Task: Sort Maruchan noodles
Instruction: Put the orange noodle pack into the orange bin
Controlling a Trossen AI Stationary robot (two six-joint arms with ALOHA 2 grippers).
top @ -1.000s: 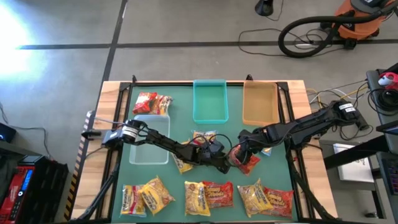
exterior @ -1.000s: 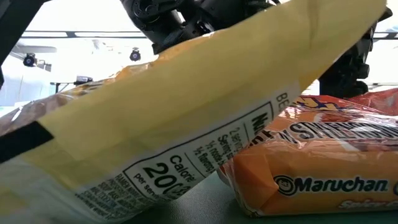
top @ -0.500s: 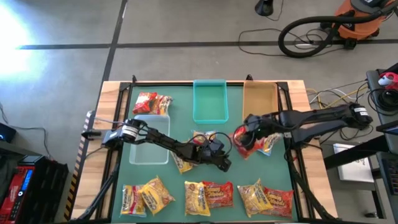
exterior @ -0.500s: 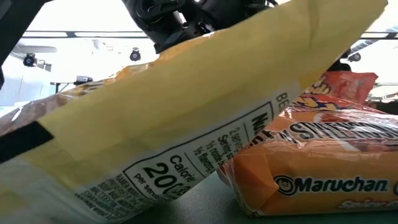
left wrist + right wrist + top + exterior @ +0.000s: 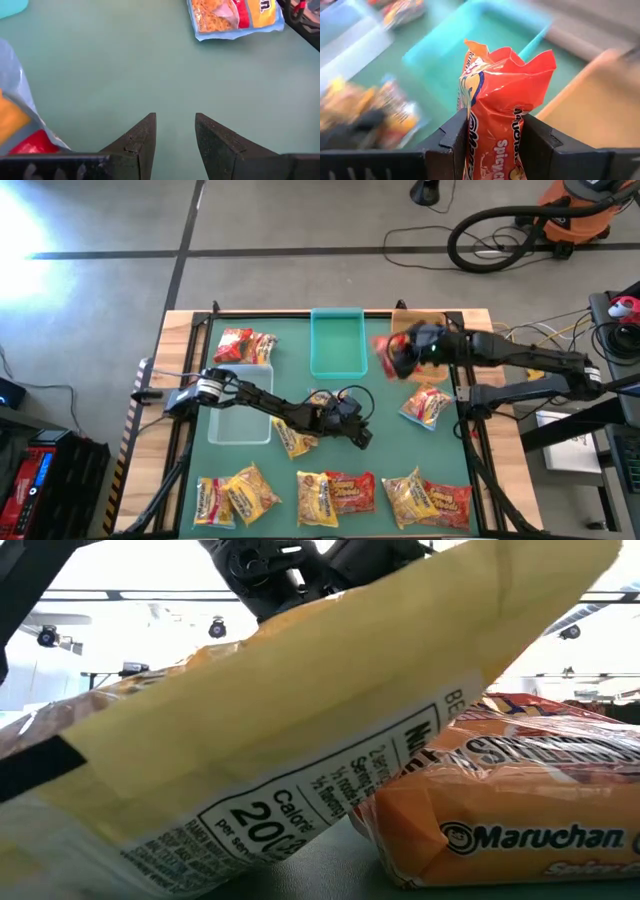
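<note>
My right gripper is shut on a red noodle packet, held in the air between the teal tray and the tan tray. My left gripper is open and empty, low over the green mat at the table's middle. A yellow-red packet with a blue edge lies flat on the mat to its right and also shows in the left wrist view. Another packet lies beside the left arm. My right gripper pinches the red packet between its two fingers, on the packet's middle part, which is bunched narrow there. The crimped end sticks out past the fingertips. The fingers come from the table's right. The packet is lifted clear of the table.
Several packets lie in a row along the near edge; two of them fill the low view. Two red packets lie at the far left. A clear tray sits under the left arm.
My right gripper has risen from the mat near the table's middle and gone toward the far edge with the red packet, lifting it clear. It is now between the teal and tan trays. The blue-edged packet it was beside stays on the mat.
</note>
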